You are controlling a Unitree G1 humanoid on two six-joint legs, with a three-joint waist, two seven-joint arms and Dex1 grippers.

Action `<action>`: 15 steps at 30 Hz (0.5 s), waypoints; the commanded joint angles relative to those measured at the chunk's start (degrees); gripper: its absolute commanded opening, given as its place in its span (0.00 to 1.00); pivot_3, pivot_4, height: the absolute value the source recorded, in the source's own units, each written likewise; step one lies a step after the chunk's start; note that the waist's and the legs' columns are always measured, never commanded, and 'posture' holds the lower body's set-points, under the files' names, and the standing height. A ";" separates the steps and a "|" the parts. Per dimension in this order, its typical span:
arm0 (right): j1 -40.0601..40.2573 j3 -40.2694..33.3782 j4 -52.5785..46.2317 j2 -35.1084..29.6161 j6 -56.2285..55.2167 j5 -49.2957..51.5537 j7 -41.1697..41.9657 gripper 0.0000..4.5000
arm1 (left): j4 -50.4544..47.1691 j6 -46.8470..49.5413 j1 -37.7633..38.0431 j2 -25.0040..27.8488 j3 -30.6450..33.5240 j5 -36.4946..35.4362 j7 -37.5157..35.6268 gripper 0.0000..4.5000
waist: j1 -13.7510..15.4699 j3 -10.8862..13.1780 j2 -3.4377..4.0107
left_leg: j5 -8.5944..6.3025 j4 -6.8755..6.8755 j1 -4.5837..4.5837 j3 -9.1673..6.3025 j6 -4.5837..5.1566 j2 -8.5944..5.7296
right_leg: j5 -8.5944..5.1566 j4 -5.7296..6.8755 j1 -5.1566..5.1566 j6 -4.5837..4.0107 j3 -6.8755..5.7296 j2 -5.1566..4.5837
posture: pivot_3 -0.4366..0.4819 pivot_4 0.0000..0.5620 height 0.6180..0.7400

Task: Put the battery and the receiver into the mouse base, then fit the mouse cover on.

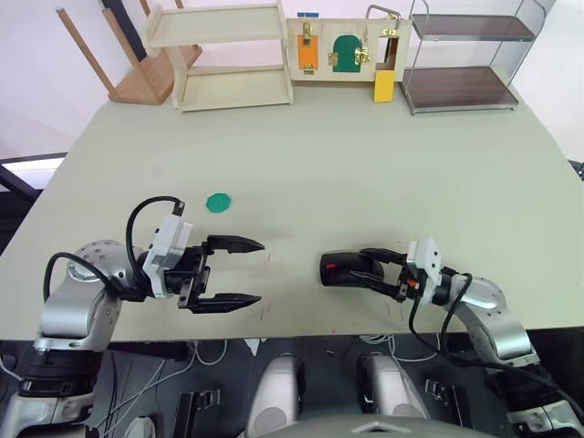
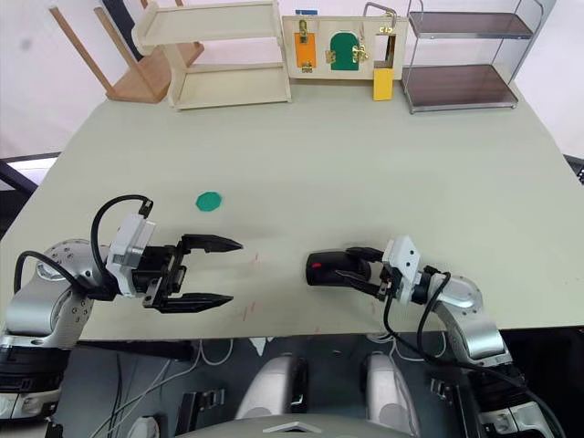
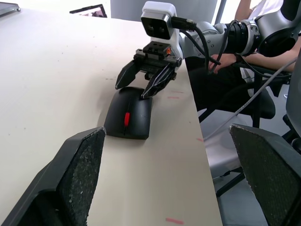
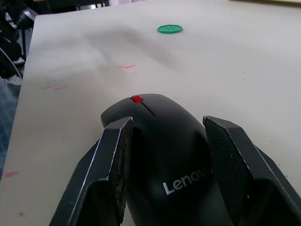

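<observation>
Right gripper [image 1: 365, 267], seen from the left eye view, has its two black fingers spread along both sides of the mouse cover [image 1: 342, 269], which sits on the mouse base as one closed black body on the table [image 1: 365, 173] just ahead of the wrist. Left gripper [image 1: 237, 272] hangs well apart from it, its fingers spread wide on nothing, and a green disc [image 1: 218, 202] lies farther out beyond that gripper.

From the right eye view the same layout holds: the assembled mouse lies between the right gripper's fingers and close to the near table edge. I cannot see the battery or the receiver, so I judge they are inside.

Looking along the left gripper's own pads [image 3: 80, 165], the mouse shows its red wheel [image 3: 126, 118], with the right gripper's fingertips resting over its rear end.

Along the right gripper's fingers [image 4: 113, 160], the cover fills the gap between them, pale lettering toward the wrist. Whether the pads press its sides or stand just off, I cannot tell.

The risk as I judge it: if the cover is not fully seated, a squeeze or a drag backward could pop it loose or slide the whole mouse toward the near edge and off the table.
</observation>
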 commanded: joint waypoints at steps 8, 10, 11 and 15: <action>2.77 -2.29 1.86 -1.20 -7.19 -1.22 -1.65 0.55 | -0.49 -1.13 1.59 -1.49 1.26 -0.03 2.53 1.00 | 0.10 -0.02 -0.03 | 0.01 0.02 0.19 0.08 -0.02 0.01 | -0.02 0.29 0.03 0.00 0.11 0.01 | 0.48 0.27 1.00; 3.82 -4.55 0.09 -1.84 -8.34 -0.33 -3.00 0.55 | -0.84 -1.22 3.30 -2.83 2.14 -0.24 4.75 1.00 | 0.11 -0.02 -0.03 | 0.01 0.03 0.20 0.12 -0.02 0.01 | -0.01 0.30 0.02 -0.01 0.16 0.00 | 0.48 0.27 1.00; 4.42 -5.65 -0.89 -2.26 -8.50 0.21 -3.44 0.55 | -0.96 -1.40 4.04 -3.44 2.54 -0.28 5.80 1.00 | 0.12 -0.02 -0.03 | 0.01 0.03 0.19 0.13 -0.02 0.00 | -0.01 0.31 0.02 -0.01 0.16 -0.01 | 0.48 0.27 1.00; 8.08 -9.79 -4.53 -4.16 -7.98 2.96 -4.32 0.55 | -1.98 -1.59 7.34 -5.40 4.43 -0.59 9.83 1.00 | 0.32 0.00 -0.03 | 0.01 0.06 0.14 0.18 -0.02 -0.02 | -0.01 0.29 0.00 -0.01 0.20 -0.08 | 0.48 0.27 1.00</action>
